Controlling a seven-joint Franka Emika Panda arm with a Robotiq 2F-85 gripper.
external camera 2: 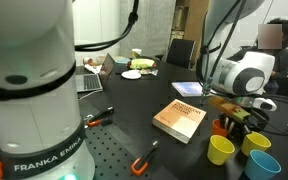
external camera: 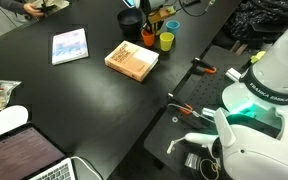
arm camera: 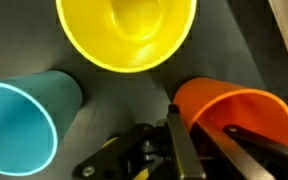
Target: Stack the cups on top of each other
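Wrist view: the hand (arm camera: 204,125) comes in from the bottom edge with its fingers (arm camera: 181,145) nearly closed. One finger is outside the near wall of the orange cup (arm camera: 239,105) and the other reaches over the cup's open mouth. Whether either finger presses the wall cannot be told. The orange cup stands upright and open. The blue cup (arm camera: 19,120) is just beside it at the left edge, and a yellow cup (arm camera: 124,30) is above, near both but not nested in either. In an exterior view the arm (external camera 2: 246,72) bends down over the cluster at the far end of the dark bench (external camera 2: 134,125). Two yellow cups show there: the book-side yellow cup (external camera 2: 220,150) and the outer yellow cup (external camera 2: 256,142). The blue cup sits close below the outer one. Which of the two yellows the wrist sees cannot be told. All the cups stand singly, none inside another. The tan book (external camera 2: 179,120) lies flat just beside the cluster, apart from the cups. An orange-handled tool (external camera 2: 144,158) lies nearer the robot base.
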